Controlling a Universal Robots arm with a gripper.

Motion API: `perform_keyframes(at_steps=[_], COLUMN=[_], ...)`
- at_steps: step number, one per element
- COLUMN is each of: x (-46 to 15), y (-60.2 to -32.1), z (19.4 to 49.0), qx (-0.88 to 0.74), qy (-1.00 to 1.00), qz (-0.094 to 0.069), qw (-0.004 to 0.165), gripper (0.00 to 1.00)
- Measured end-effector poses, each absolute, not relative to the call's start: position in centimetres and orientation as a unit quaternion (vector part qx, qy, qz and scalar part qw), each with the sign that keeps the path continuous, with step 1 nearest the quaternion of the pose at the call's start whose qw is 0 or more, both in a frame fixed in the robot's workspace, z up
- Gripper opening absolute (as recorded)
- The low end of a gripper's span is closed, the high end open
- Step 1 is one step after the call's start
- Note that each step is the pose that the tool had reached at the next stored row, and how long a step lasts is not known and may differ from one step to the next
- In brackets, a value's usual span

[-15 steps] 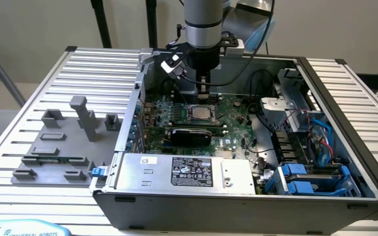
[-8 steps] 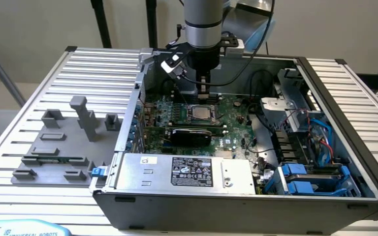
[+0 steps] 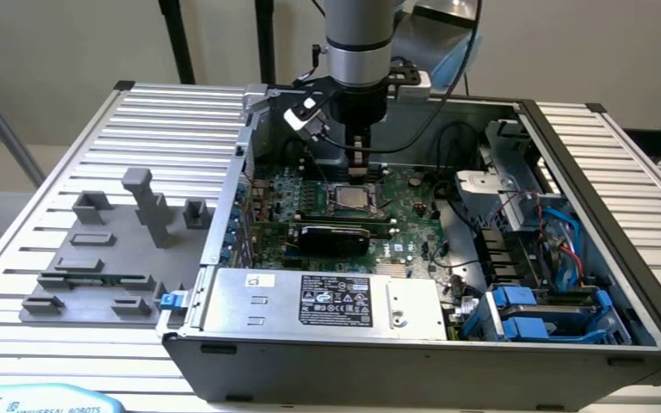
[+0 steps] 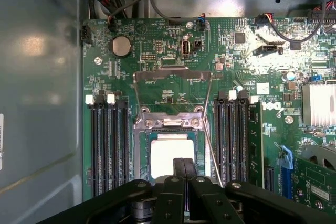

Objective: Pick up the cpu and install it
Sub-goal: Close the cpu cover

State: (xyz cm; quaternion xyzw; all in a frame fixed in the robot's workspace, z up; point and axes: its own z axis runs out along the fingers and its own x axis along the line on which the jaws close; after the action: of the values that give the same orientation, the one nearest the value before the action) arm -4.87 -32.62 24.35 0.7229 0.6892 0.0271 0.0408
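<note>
Tool (image 3: 360,165): fingers pressed together, gripping nothing, just above the cpu | cpu (image 4: 168,155): lying flat in the open socket (image 4: 169,123) on the green motherboard (image 4: 157,40), inside the computer case (image 3: 423,366)

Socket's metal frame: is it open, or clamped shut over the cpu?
Open. The metal frame stands swung back off the socket, leaving the cpu uncovered beneath the tool.
</note>
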Motion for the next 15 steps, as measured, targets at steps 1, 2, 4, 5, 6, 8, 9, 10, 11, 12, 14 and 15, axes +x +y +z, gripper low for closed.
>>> perform_keyframes(at_steps=[1,2,4,5,6,8,9,10,11,12,14,15], x=[-4.6,-4.3,-3.7,-3.4,-3.1,-2.5,-2.1,-1.8,-1.4,-1.1,-0.2,0.3], y=[-32.8,-32.9,-33.1,-33.3,-33.4,-33.6,-33.7,-33.8,-33.9,-34.0,-34.1,-34.1], z=[24.4,24.5,24.7,24.9,25.1,25.7,26.0,26.2,26.5,26.7,26.9,26.9], qx=[0.723,0.723,0.723,0.723,0.723,0.723,0.723,0.723,0.723,0.723,0.723,0.723], qy=[0.689,0.689,0.689,0.689,0.689,0.69,0.69,0.69,0.69,0.69,0.69,0.69], qz=[0.026,0.025,0.024,0.023,0.022,0.021,0.02,0.02,0.019,0.018,0.017,0.017], qw=[0.04,0.039,0.038,0.037,0.036,0.035,0.034,0.034,0.033,0.032,0.03,0.03], gripper=[0.11,0.11,0.11,0.11,0.11,0.11,0.11,0.11,0.11,0.11,0.11,0.11])
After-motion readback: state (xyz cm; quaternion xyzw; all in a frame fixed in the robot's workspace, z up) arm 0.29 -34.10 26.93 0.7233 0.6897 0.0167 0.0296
